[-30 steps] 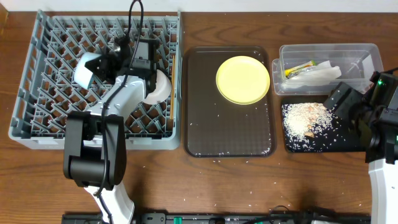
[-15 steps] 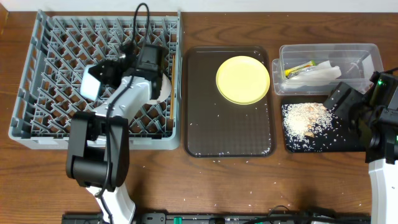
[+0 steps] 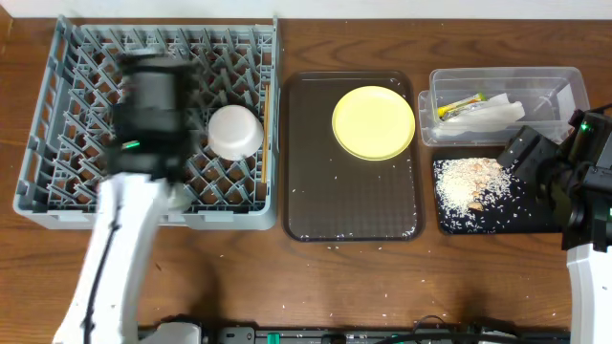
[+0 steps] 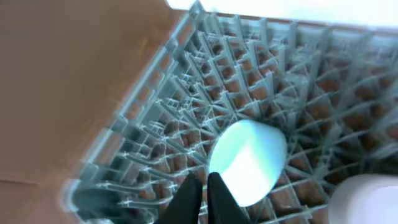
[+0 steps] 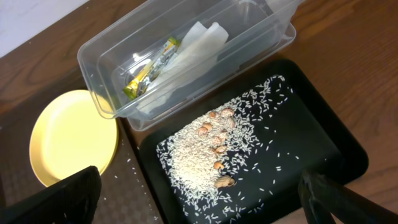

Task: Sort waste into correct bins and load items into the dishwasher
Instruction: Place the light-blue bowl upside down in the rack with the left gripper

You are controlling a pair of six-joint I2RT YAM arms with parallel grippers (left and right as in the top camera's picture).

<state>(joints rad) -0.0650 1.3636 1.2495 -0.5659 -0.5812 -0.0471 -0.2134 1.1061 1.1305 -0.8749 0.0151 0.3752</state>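
In dish rack: white bowl released; left gripper withdrawn, closed empty; right gripper spread wide.

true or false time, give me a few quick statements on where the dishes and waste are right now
1. The yellow plate stands in the dish rack. False: it lies on the brown tray.
2. The white bowl sits in the dish rack. True.
3. The rice is in the clear tub. False: it lies on the black tray.
4. The wrapper lies in the clear tub. True.
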